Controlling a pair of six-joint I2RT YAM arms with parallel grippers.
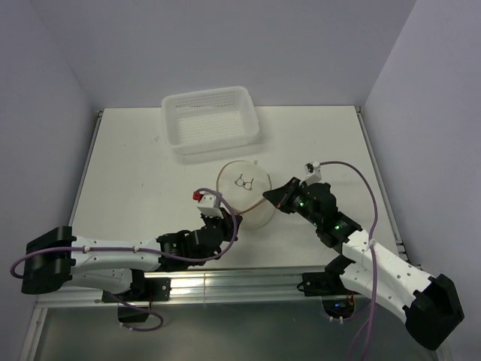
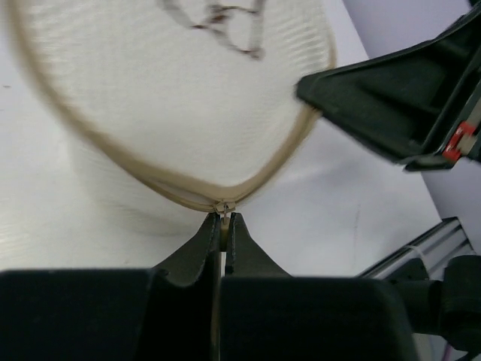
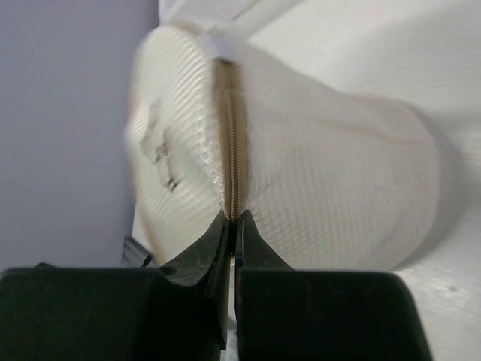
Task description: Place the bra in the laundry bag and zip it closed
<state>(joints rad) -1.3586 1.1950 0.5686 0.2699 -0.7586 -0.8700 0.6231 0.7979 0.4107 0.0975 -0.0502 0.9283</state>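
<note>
The laundry bag, a round beige mesh case with a small black bra drawing on its upper face, sits mid-table, its top disc tilted up. My left gripper is at its near edge, shut on the zipper pull where the beige zip band comes to a point. My right gripper is at the bag's right side, shut on the zip seam between the two discs. Its dark fingers also show in the left wrist view. The bra drawing is visible.
A white perforated basket stands just behind the bag, at the far middle of the table. Purple cables trail from both arms. A metal rail runs along the near edge.
</note>
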